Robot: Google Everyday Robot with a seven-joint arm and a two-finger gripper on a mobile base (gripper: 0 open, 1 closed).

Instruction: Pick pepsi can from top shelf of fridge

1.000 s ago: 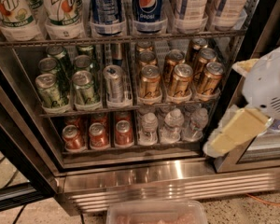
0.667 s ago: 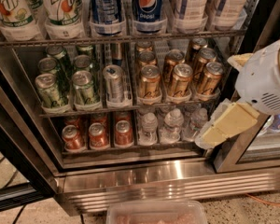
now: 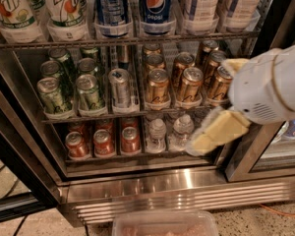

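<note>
The pepsi can, dark blue with its panel of white print facing out, is standing untouched on the top shelf of the fridge. It is sitting just left of a like blue can showing the globe logo, and right of the 7UP bottles. The gripper is hanging well below and to the right of it, in front of the right end of the lower racks, near the gold cans and the small clear bottles. It is wide apart. Over the last second it has been sweeping leftward from the fridge's right door frame toward the middle, rising only slightly. That suggests the approach is just getting under way: the arm is still needing to climb and carry on left before reaching the can's lane.
</note>
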